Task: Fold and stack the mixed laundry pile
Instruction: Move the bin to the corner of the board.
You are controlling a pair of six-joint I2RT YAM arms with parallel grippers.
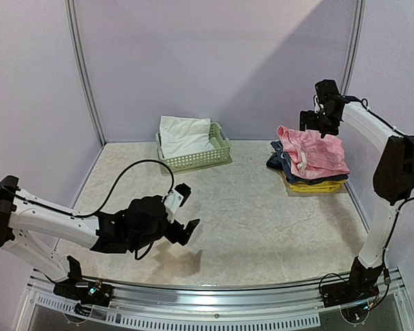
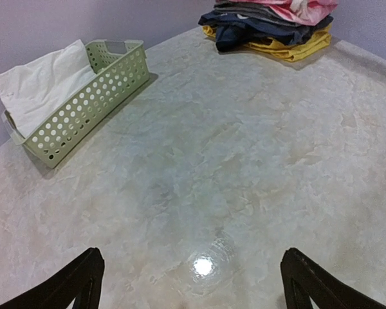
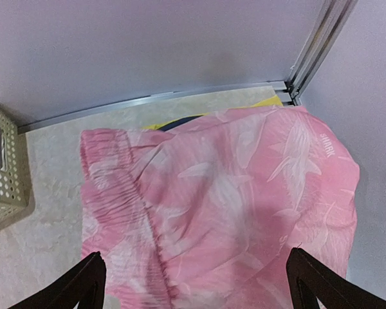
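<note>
A thin pink garment (image 1: 312,153) with pale leaf print and a gathered waistband lies folded on top of the dark blue and yellow clothes at the right back; it fills the right wrist view (image 3: 231,212). A white garment (image 1: 183,135) lies in the pale green basket (image 1: 200,160), also in the left wrist view (image 2: 42,80). My right gripper (image 1: 316,121) hangs open above the pink piece (image 3: 196,283), holding nothing. My left gripper (image 1: 185,210) is open and empty above bare table (image 2: 193,283).
The folded dark blue and yellow clothes (image 1: 310,183) sit by the right wall; they show in the left wrist view (image 2: 270,35). The basket (image 2: 83,106) stands against the back wall. Walls close in at the back, left and right.
</note>
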